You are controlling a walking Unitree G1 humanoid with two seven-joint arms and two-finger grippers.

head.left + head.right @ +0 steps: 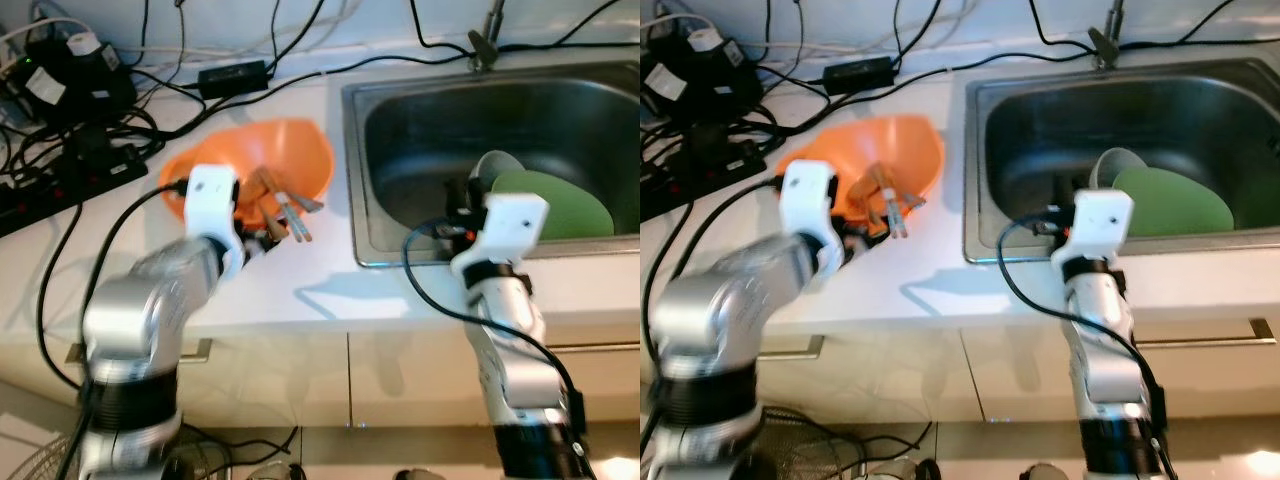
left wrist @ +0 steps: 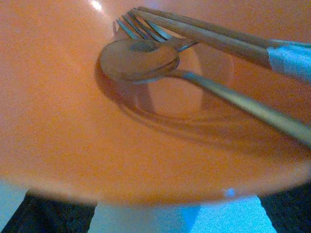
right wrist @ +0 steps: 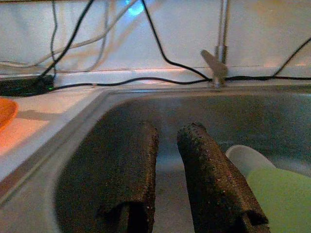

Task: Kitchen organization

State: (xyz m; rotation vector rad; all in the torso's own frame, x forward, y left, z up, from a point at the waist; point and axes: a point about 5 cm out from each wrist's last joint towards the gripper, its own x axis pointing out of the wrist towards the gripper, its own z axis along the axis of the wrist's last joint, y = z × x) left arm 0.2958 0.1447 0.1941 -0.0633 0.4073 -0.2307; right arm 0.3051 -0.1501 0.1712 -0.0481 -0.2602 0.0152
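Reaching at the orange bowl (image 1: 290,155) on the bench (image 1: 330,290), left gripper (image 1: 262,238) meets its rim, jaws' state unclear; right gripper (image 3: 167,179) hovers narrowly parted over the sink (image 1: 420,120). Next: grip the bowl's rim, seemingly.

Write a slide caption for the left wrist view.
Close-up inside the orange bowl: a spoon, a fork and chopsticks lie together.
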